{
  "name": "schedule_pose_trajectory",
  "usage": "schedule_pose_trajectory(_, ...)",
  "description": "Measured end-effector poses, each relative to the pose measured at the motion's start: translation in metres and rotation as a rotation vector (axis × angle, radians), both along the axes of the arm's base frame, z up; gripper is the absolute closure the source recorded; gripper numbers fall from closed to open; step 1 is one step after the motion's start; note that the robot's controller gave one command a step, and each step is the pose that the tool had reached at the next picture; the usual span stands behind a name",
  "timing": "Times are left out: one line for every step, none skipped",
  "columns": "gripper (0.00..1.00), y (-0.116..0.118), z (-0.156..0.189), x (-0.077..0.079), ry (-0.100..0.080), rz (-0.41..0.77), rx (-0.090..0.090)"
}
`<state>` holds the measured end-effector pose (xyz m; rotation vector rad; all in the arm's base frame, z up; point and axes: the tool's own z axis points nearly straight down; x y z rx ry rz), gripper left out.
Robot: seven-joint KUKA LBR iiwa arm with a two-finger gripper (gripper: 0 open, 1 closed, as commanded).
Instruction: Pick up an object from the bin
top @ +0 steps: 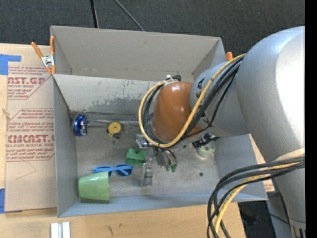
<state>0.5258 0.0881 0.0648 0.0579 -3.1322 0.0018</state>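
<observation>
Arm [277, 98] enters from the right, its bulky silver body covering the bin's right rim. Wrist bent downward into the grey bin [133, 48]; orange cover [171, 110] sits on the wrist, facing up and to the left. Yellow and black cables [143, 110] loop round the left side of the cover and run back along the arm.

Tool end hangs below the cover, low over the bin floor, front of middle. Jaws point straight down, their tip at or near the floor. Open or closed: cannot tell, since the wrist hardware and shadow mask them.

Nearest thing: green block [133, 156], just beside the jaws on their left, lying flat on the floor. Blue sunglasses [115, 170] lie in front of the block and to its left, right end close to the jaws. Small dark-green piece [172, 167] just right of the jaws.

Farther off: light-green cup [94, 187] on its side, front left corner, touching the sunglasses. Yellow disc [114, 128] and blue object [79, 124] along the back wall at left, well apart from the jaws. White-and-green object [204, 148] at right, under the arm.
</observation>
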Motion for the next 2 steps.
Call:
schedule_pose_trajectory(1.0,0.002,0.005,0.003,-0.009,0.001,0.002)
schedule_pose_trajectory(1.0,0.009,0.172,0.025,-0.02,0.025,0.003)
